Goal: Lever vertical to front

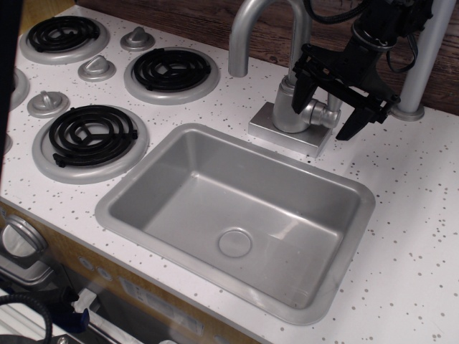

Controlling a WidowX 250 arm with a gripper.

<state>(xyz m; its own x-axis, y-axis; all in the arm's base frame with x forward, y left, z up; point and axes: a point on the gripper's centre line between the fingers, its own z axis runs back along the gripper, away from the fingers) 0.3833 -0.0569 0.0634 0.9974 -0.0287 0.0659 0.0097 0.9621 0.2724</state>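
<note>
With the pincer [331,109] spread wide around the lever [328,115] (a small silver paddle on the right side of the faucet [287,100] body), it should close squarely before swinging it frontward.

A white speckled countertop [416,215] is seen. A silver sink [237,215] is set into it at the centre. Black coil burners [90,136] and stove knobs [97,68] are placed toward ten o'clock, the faucet base [287,132] toward one o'clock.
</note>
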